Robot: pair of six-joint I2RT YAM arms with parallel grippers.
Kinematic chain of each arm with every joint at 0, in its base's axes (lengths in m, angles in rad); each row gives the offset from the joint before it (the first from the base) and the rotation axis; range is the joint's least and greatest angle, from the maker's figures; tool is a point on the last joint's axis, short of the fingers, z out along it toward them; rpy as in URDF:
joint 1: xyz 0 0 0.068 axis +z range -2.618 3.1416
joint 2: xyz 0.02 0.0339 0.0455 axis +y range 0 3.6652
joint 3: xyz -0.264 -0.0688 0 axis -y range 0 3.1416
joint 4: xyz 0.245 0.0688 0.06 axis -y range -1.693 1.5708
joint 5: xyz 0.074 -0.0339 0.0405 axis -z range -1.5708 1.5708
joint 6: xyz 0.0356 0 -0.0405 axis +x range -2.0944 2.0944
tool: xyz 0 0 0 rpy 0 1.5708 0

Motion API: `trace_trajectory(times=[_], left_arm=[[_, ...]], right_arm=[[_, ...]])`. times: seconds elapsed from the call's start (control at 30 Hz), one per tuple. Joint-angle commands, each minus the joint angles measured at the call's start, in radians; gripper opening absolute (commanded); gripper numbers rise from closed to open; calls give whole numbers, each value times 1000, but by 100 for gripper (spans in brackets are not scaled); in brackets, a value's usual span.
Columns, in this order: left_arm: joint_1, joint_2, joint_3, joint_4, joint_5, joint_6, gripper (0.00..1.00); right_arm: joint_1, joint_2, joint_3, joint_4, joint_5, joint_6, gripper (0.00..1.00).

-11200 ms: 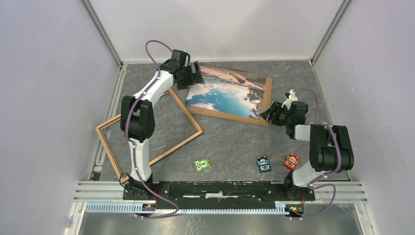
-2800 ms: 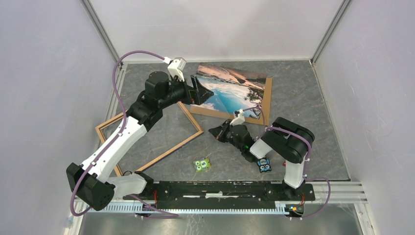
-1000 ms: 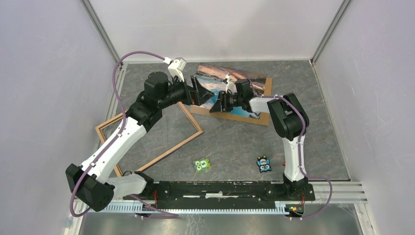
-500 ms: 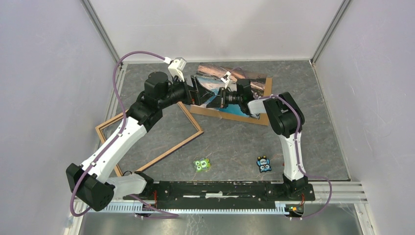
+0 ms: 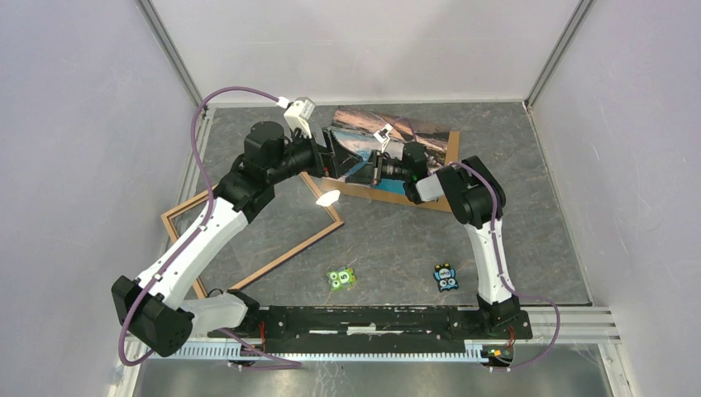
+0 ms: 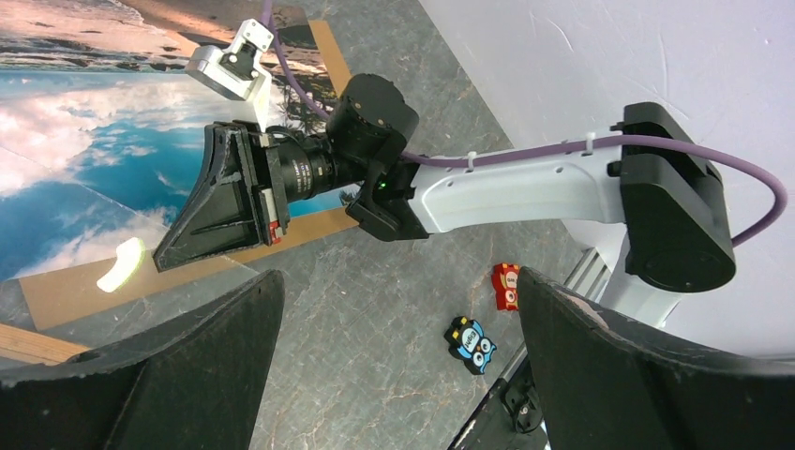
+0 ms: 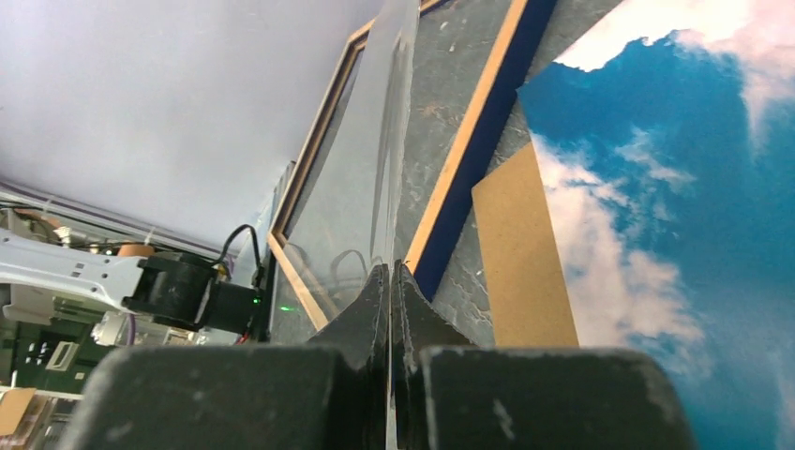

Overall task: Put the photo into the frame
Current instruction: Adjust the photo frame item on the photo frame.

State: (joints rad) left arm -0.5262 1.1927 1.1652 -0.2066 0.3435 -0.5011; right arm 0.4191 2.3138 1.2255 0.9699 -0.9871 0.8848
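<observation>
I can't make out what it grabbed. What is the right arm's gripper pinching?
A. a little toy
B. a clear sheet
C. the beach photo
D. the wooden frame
B: in the right wrist view the right gripper is shut on the edge of a clear sheet, while the photo lies off to the side, untouched.

left arm [image 5: 207,231]: stretched forward | left gripper [image 6: 394,370]: spread wide | right arm [image 5: 493,248]: reaching leftward | right gripper [image 7: 389,279]: pinched closed
</observation>
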Motion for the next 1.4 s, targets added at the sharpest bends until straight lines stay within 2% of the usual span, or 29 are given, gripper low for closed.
trace_trajectory(times=[0.0, 0.17, 0.33, 0.97, 1.1, 1.2, 1.37], left_arm=[[-1, -22, -1, 42, 21, -30, 98], [0, -24, -5, 49, 28, -36, 98], [2, -23, -6, 51, 29, -38, 98], [8, -20, -9, 59, 43, -51, 98], [9, -21, -9, 61, 44, -51, 98], [7, -21, -9, 61, 46, -51, 98], [10, -21, -11, 67, 49, -55, 98]], right_arm=[[12, 43, -15, 373, -19, 189, 0], [37, 64, 9, 467, -13, 253, 0], [67, 77, 63, 321, 13, 203, 0], [149, 110, 187, -37, 73, 114, 0], [153, 110, 178, 16, 80, 132, 0], [158, 112, 167, 117, 76, 173, 0], [160, 124, 173, 156, 90, 200, 0]])
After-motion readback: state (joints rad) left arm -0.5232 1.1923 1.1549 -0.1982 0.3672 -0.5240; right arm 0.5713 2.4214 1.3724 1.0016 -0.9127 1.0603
